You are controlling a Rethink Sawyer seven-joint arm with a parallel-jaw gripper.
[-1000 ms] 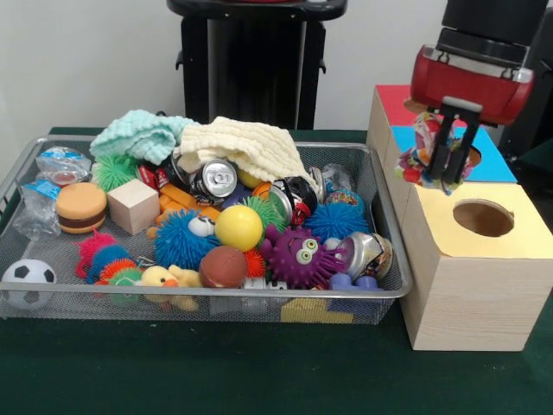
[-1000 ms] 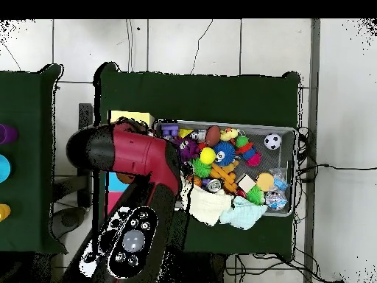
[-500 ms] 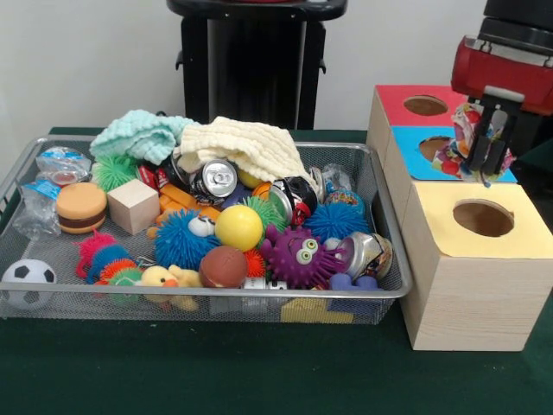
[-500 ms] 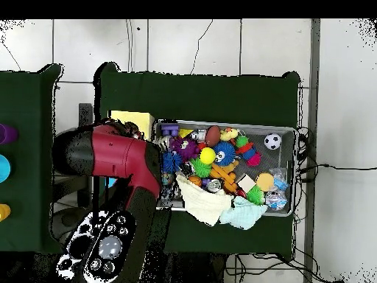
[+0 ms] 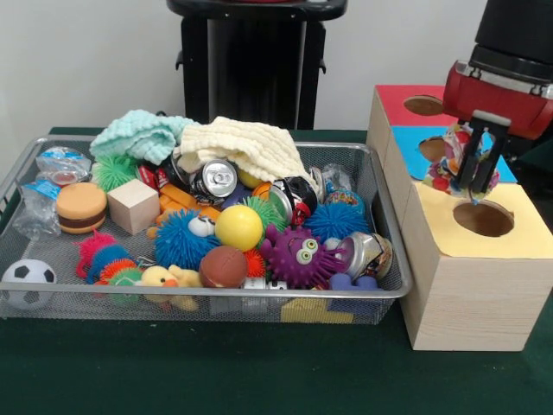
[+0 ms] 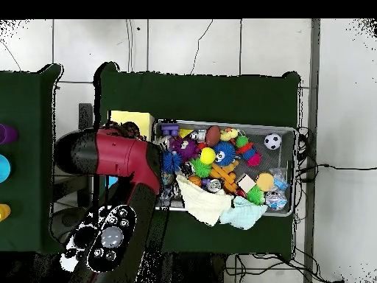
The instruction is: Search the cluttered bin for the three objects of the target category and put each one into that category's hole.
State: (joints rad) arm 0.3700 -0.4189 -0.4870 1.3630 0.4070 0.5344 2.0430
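Gripper [image 5: 473, 173] clamped on crumpled colourful wrapper [image 5: 449, 162], above wooden box [image 5: 467, 259], yellow hole [image 5: 483, 218] at 5 o'clock of it.

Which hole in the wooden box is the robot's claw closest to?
The yellow hole, the one nearest the camera. The gripper holds a crinkly wrapper just above its back edge; the blue hole and red hole lie farther back.

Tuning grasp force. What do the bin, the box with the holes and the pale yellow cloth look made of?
Bin: metal wire mesh, see-through weave with a shiny rim.
Box with the holes: light wood, matte, grain lines on its sides; the coloured tops look painted or papered.
Pale yellow cloth: soft knit or waffle fabric, ridged and draped in folds over the cans.
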